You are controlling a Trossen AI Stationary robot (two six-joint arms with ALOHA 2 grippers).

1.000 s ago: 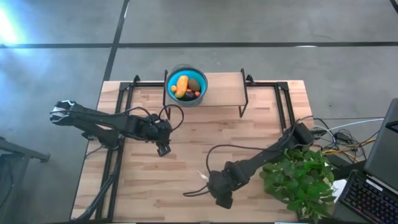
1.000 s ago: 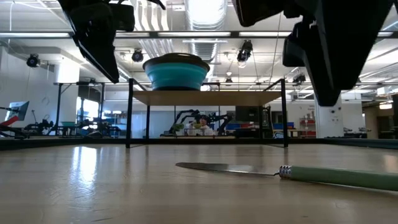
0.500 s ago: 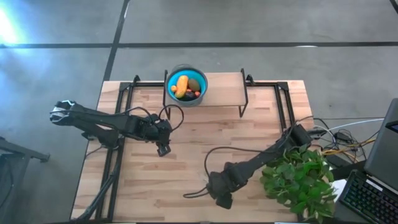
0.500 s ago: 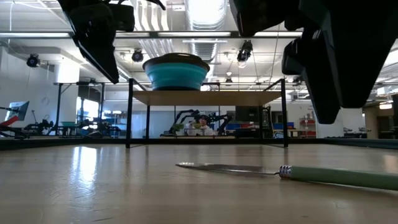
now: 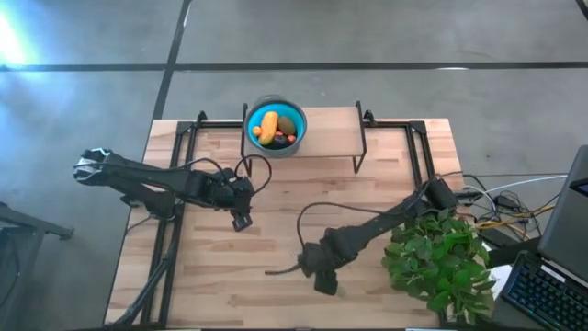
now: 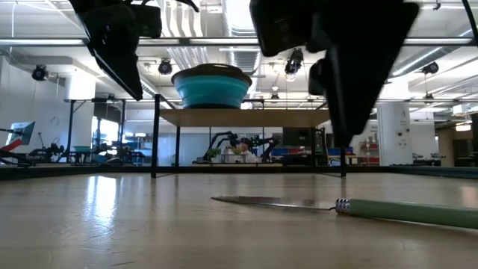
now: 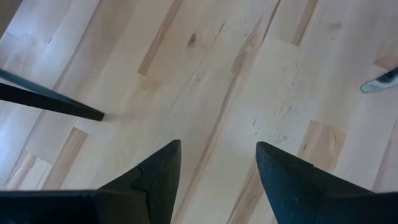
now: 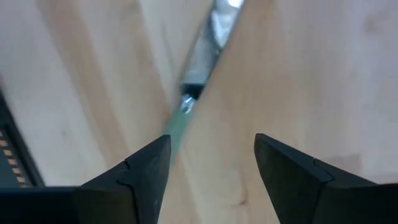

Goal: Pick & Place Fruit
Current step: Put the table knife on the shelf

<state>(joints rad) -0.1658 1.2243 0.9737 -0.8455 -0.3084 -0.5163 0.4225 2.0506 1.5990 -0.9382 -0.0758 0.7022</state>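
Pale wood planks make up the bench [image 5: 386, 184], and I have open room across its middle between my two arms. The fruit [image 5: 275, 129] sits in one blue bowl [image 5: 253, 110] on a raised shelf [image 5: 331, 124] at the far edge, carried on a black frame [image 5: 363, 138]. I count one long orange-yellow piece, one olive-green oval, a dark piece and a few tiny red-orange ones, too small to number.

My left gripper [image 7: 214, 165] hangs over bare planks left of centre, fingers [image 7: 155, 177] spread apart and holding nothing. My right gripper [image 8: 208, 152] hovers near the front edge, also spread and empty, directly above one green-handled knife [image 6: 340, 205] lying flat on the wood. A leafy plant [image 5: 441, 267] crowds the front right corner, just beside the right arm, and cables trail off that side.

I can read no labels or writing anywhere.
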